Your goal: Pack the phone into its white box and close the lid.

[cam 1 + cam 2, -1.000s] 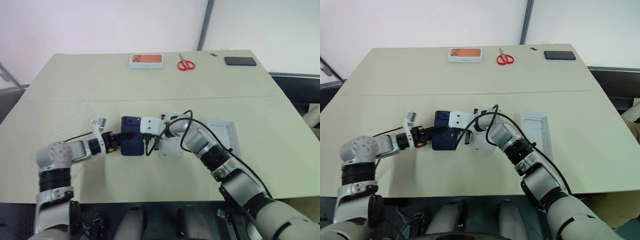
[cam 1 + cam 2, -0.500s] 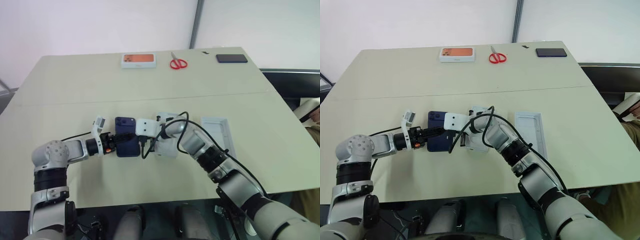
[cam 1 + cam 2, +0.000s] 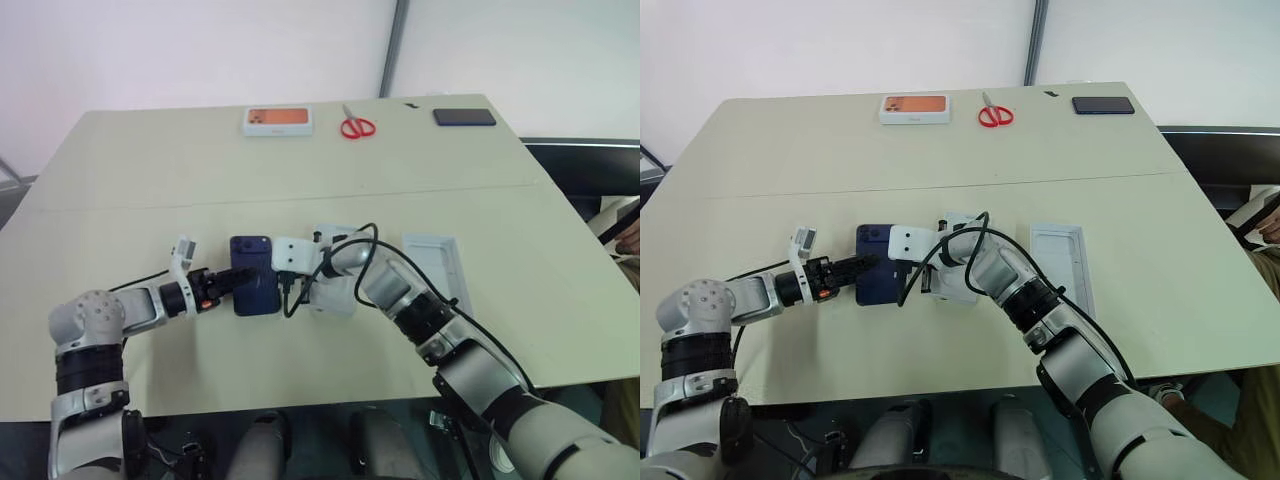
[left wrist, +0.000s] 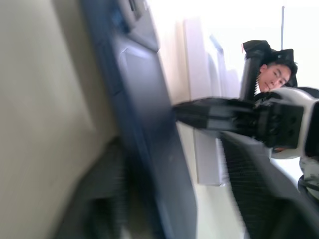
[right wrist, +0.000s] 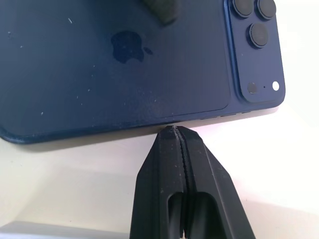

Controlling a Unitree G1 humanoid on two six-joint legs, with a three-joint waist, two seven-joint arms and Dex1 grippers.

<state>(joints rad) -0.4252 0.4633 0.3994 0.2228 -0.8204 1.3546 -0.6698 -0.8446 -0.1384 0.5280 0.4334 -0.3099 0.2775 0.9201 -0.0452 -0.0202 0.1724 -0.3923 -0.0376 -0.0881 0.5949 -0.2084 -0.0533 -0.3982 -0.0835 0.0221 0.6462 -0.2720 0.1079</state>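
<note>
The dark navy phone (image 3: 254,288) lies back up on the table, its camera cluster (image 5: 254,37) at one corner. My left gripper (image 3: 232,283) reaches it from the left, open. Its fingers (image 4: 259,174) straddle the phone's left edge, and a gap shows beside one of them. My right gripper (image 5: 173,130) is shut on nothing, its tips against the phone's right edge. The white box (image 3: 335,295) sits just right of the phone, partly under my right arm. The lid (image 3: 438,268) lies inside up further right.
Along the far edge of the table lie a white box with an orange picture (image 3: 277,120), red scissors (image 3: 356,127) and a flat black phone (image 3: 464,117). A person (image 3: 625,235) is beside the table's right edge.
My left arm has drawn slightly to the left and its fingers have narrowed around the phone's edge. The phone and my right gripper have stayed put. The camera shifted early on.
</note>
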